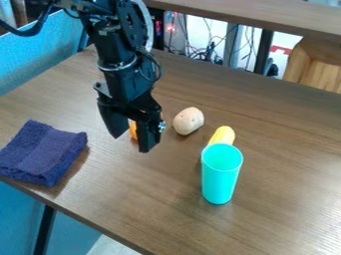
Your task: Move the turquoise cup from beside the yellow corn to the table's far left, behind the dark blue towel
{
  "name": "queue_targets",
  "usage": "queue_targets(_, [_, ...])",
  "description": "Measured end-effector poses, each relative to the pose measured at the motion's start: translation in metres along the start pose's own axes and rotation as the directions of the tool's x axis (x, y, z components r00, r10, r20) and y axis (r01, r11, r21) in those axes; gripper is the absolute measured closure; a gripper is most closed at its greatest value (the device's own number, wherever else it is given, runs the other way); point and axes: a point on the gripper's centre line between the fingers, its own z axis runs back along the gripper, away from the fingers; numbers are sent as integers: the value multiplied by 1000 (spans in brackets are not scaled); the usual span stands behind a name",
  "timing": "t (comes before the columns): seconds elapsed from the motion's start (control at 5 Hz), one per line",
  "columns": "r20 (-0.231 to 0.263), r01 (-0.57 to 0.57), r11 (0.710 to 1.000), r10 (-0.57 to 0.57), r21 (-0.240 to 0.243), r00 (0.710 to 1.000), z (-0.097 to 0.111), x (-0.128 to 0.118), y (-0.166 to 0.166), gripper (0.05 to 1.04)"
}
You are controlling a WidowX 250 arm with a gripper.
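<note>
The black gripper (131, 142) hangs over the left-centre part of the table with its two fingers apart. An orange object (134, 130) shows partly between them, close to the right finger and mostly hidden by it; whether they touch I cannot tell. Just right of the gripper lies a pale brown potato-like object (188, 121). Farther right, a yellow object (222, 135) is partly covered by an upright turquoise cup (221, 174). A folded dark purple cloth (44, 153) lies left of the gripper.
The brown wooden table (156, 209) has its front edge running diagonally across the lower left. Blue panels (33, 55) stand at the left. Behind the table are cables (206, 52) and a raised shelf (266, 17).
</note>
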Motion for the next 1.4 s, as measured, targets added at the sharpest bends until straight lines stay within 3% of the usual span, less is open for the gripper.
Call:
queue_targets(0.2, [-25,-4,1000,4,-6,1000,-6,-4,-1,83])
queue_targets(0.8, [111,134,990,-129,-43,985,11,13,-61,83])
queue_targets(1.0, [130,180,982,-172,-52,977,4,27,-83,83])
queue_targets(1.4, [61,197,980,-195,-22,979,-18,52,-97,83])
